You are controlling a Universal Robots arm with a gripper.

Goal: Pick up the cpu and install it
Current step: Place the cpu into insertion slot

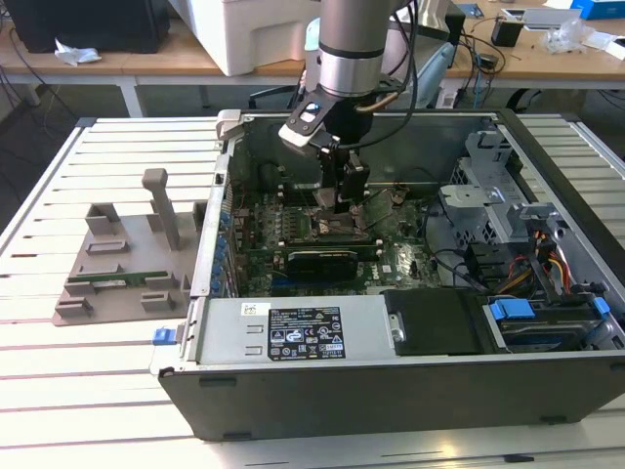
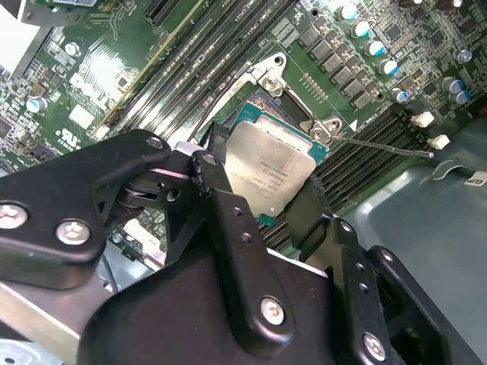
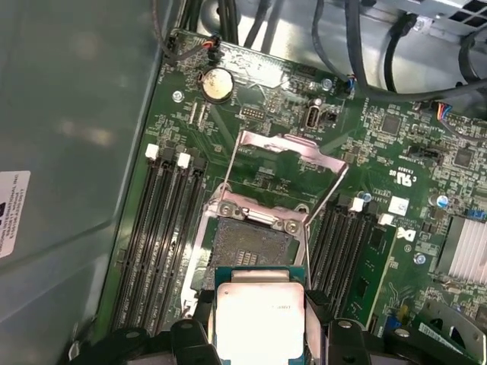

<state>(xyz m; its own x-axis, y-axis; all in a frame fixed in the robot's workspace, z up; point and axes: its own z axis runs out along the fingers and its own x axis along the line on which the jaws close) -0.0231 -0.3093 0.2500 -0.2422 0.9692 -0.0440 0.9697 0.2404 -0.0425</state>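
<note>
Arm [image 1: 347, 44] vertical inside case [image 1: 391, 391] | tool [image 3: 259, 331] clamps cpu [image 3: 260, 313] | over socket [image 3: 251, 247]

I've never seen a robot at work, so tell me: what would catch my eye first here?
The open computer case lying on the slatted table, with the robot arm reaching down into it. In the first wrist view the shiny silver cpu sits gripped between the black jaws, closed on its two sides, close to the empty socket with its metal frame flipped up.
</note>
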